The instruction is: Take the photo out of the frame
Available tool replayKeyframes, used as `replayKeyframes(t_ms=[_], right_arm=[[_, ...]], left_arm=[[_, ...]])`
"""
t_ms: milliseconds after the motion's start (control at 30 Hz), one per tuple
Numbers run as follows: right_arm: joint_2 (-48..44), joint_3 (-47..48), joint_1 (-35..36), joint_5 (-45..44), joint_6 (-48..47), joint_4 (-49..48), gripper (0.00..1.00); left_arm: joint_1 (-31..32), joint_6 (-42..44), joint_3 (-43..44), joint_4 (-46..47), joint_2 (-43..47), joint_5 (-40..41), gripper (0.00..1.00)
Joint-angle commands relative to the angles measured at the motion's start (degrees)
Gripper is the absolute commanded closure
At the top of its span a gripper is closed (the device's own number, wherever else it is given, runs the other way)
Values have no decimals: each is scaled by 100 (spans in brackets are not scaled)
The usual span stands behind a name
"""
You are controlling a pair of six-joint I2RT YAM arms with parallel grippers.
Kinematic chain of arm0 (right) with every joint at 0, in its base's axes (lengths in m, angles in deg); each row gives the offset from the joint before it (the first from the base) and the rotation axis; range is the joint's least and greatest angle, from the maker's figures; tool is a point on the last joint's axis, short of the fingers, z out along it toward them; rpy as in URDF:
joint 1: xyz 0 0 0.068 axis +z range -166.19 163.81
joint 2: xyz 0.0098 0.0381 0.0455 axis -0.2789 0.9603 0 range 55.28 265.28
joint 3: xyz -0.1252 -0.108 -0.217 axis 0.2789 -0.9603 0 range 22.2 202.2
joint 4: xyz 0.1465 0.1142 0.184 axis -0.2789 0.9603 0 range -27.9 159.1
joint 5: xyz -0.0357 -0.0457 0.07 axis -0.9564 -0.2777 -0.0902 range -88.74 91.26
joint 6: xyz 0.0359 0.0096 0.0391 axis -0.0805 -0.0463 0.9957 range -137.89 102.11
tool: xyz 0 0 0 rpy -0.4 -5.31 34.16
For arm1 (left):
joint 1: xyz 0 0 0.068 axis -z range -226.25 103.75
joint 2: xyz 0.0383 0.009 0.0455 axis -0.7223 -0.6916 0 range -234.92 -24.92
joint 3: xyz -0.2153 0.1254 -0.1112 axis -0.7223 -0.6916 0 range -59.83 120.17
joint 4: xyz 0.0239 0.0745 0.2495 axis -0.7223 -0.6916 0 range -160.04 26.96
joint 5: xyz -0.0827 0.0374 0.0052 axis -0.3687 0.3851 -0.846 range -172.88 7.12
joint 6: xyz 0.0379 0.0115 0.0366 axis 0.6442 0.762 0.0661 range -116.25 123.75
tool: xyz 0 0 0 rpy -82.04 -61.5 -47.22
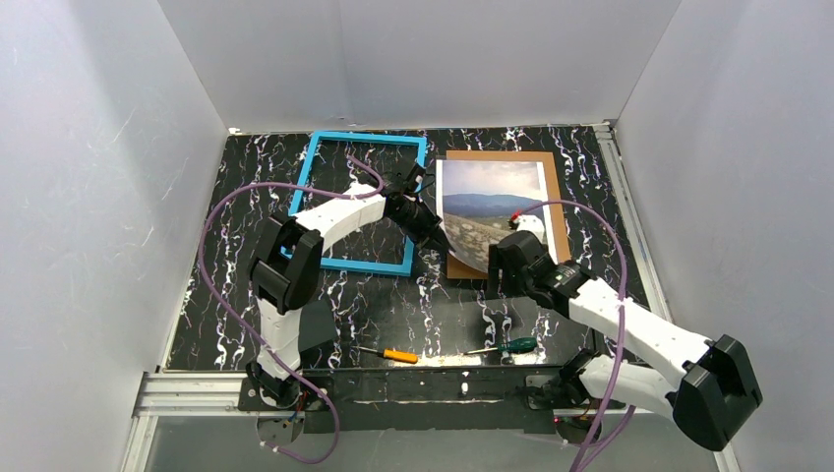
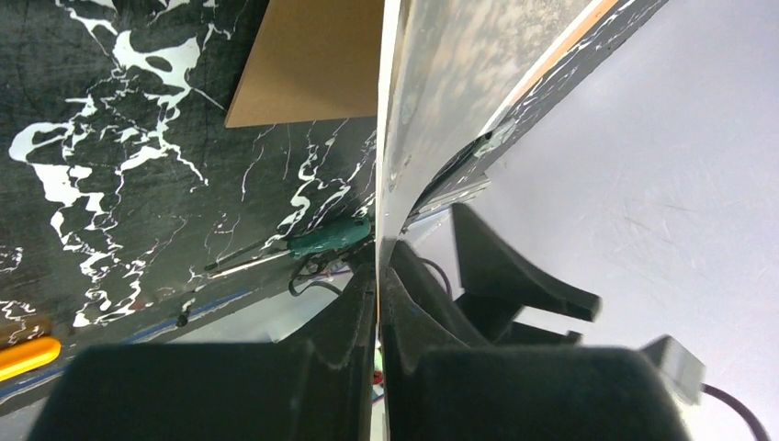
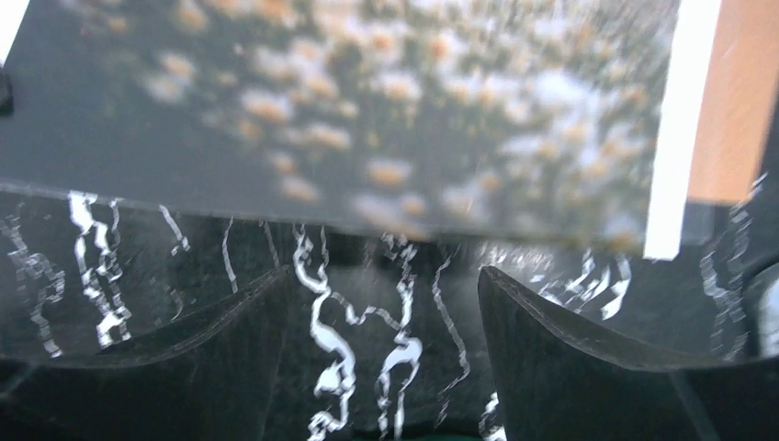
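The blue frame (image 1: 313, 167) lies flat at the back left of the black marbled table. The photo (image 1: 489, 208) lies over the brown backing board (image 1: 554, 197) to its right, its left side lifted. My left gripper (image 1: 430, 231) is shut on the photo's left edge; in the left wrist view the print (image 2: 441, 83) runs edge-on between the pinched fingers (image 2: 354, 312). My right gripper (image 1: 502, 280) is open and empty just in front of the photo's near edge. The right wrist view shows the flowery print (image 3: 367, 110) above its spread fingers (image 3: 551, 322).
An orange-handled screwdriver (image 1: 398, 355) and a green-handled screwdriver (image 1: 513, 345) lie near the table's front edge. The green one also shows in the left wrist view (image 2: 321, 239). White walls enclose the table on three sides.
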Motion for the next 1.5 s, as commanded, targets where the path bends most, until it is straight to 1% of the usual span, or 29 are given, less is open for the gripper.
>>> replayKeyframes(t_ms=[0,33,67,133,233,300,367,433,500,600,667,733,833,1033,1267,1467], right_arm=[[-447,-200,-303,1083,2010,829,17],[-583,-267,-513,1307,2342,1035,16],[-755,-386,-779,1587,2547,1122,18],[-1235,-711,-1281,1949,2763,1044,21],[-1932,-1078,-1865,2010,3094,928,21],[-2199,-1272,-2190,2003,3631,1040,19],[-2366,-1422,-2603,2138,3776,1057,21],[-2482,-1598,-2878,2296,3765,791,24],[-2389,-1723,-3178,2525,3699,461,30],[-2036,-1928,-3495,3231,3771,-177,47],[-1827,-2113,-3627,3598,3943,-701,55],[-1677,-2249,-3701,3722,4114,-1077,56],[-1484,-2360,-3746,3725,4268,-1467,56],[-1223,-2499,-3835,3832,4503,-1904,55],[-1269,-2582,-3909,3726,4702,-1989,55],[-1006,-2577,-3936,3805,4853,-2216,56]], left_arm=[[-30,-334,-56,-204,-188,-260,100],[-31,-346,-47,-186,-198,-273,100],[-34,-344,-35,-176,-197,-271,100],[-31,-330,-64,-187,-172,-254,100],[-31,-329,-114,-166,-139,-237,100],[-31,-337,-117,-161,-130,-257,100],[-31,-337,-116,-166,-115,-248,100],[-31,-337,-121,-164,-116,-258,100],[-31,-337,-148,-133,-91,-266,100],[-31,-354,-165,-123,-67,-283,100],[-31,-355,-162,-127,-61,-285,100],[-31,-355,-172,-116,-52,-283,100],[-31,-357,-199,-109,-40,-283,100],[-31,-372,-177,-73,-71,-319,100],[-31,-372,-186,-69,-64,-327,100],[-31,-373,-187,-61,-67,-316,100]])
